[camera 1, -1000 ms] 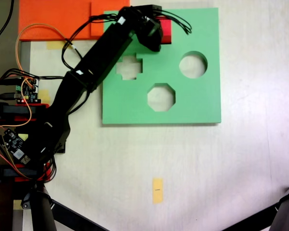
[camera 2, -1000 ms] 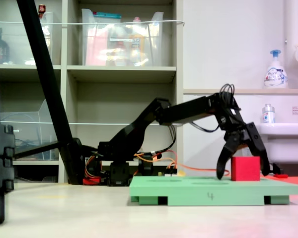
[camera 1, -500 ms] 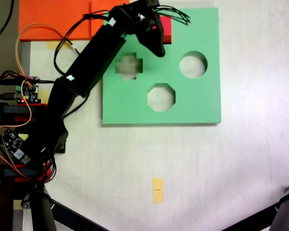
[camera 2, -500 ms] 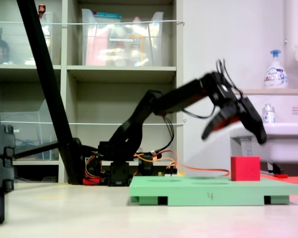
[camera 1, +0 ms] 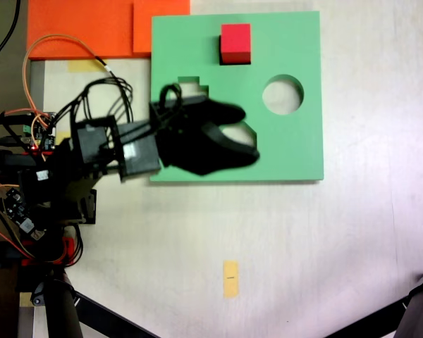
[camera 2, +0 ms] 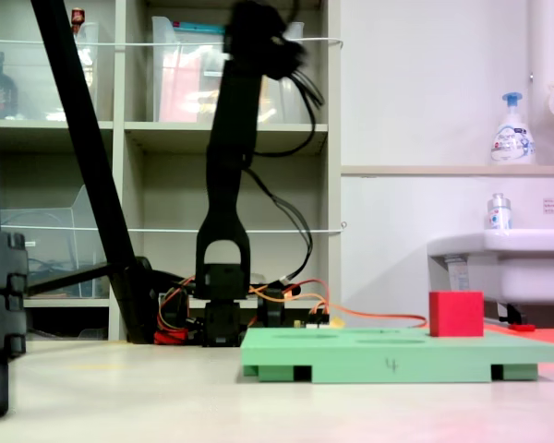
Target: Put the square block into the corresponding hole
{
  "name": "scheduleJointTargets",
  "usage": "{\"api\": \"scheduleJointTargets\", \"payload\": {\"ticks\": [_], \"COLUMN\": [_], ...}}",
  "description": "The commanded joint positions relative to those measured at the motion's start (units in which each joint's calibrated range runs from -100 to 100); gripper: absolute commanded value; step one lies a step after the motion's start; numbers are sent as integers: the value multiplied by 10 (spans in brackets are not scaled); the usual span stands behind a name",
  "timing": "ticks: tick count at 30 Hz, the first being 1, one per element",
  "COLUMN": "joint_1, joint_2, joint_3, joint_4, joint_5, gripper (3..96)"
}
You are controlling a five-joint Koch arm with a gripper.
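The red square block stands free on the green foam board near the board's top edge in the first exterior view. In the second exterior view the square block stands up from the board's right part. No square hole shows; what lies under the block is hidden. My gripper hangs high over the board's middle, close to the camera, open and empty. It covers the octagonal cutout and part of the cross cutout. The arm stands nearly upright in the second exterior view.
A round cutout lies right of the gripper. Orange foam sheets lie beyond the board's left corner. The arm's base, circuit boards and wires fill the first exterior view's left. A yellow tape mark is on the table.
The gripper has let go of the block, lifted off it and swung up and back toward the base. The arm now stands upright. The block stays where it was.
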Motion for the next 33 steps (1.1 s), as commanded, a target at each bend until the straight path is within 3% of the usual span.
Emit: {"api": "scheduleJointTargets", "payload": {"ticks": [1, 8, 10, 13, 17, 24, 33], "joint_1": [-38, -60, -61, -72, -68, -50, -42], "joint_2": [4, -187, -300, -519, -603, -673, -673], "joint_3": [-2, -281, -477, -905, -1269, -1674, -1699], "joint_4": [57, 77, 223, 639, 988, 994, 807], "joint_5": [-49, -48, -52, -77, -139, -189, -209], "gripper": [592, 592, 581, 495, 487, 485, 487]}}
